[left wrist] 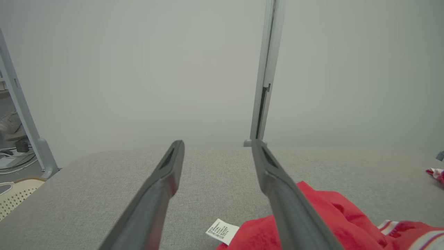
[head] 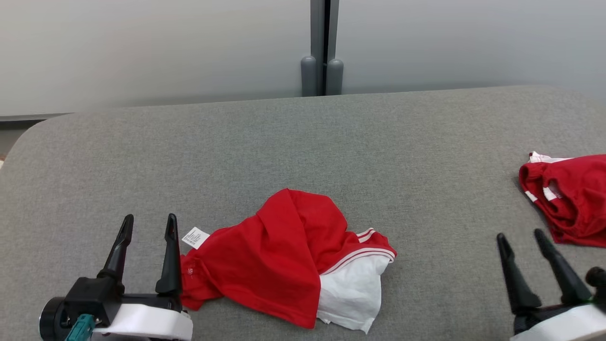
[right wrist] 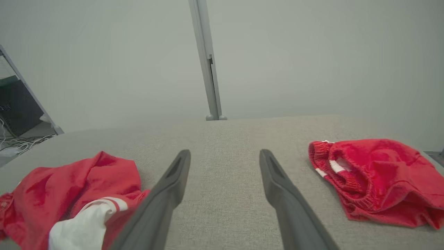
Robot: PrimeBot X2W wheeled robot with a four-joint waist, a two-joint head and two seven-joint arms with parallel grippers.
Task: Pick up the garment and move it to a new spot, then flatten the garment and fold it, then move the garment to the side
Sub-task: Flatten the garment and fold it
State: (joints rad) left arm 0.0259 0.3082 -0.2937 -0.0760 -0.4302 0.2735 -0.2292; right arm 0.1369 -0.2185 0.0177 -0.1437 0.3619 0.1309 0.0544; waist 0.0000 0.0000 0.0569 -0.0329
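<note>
Now the garment (head: 284, 255) lies on the table (head: 303, 142) at 3 o'clock from the left hand (head: 149, 218). That and the right hand (head: 520, 235) are wide open, empty. The garment looks soft, floppy; pinch a fold.

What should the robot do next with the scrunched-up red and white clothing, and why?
Probably move the right gripper leftward onto the crumpled red and white garment and pinch its white end: the gripper is open, empty, and on that side of it.
</note>
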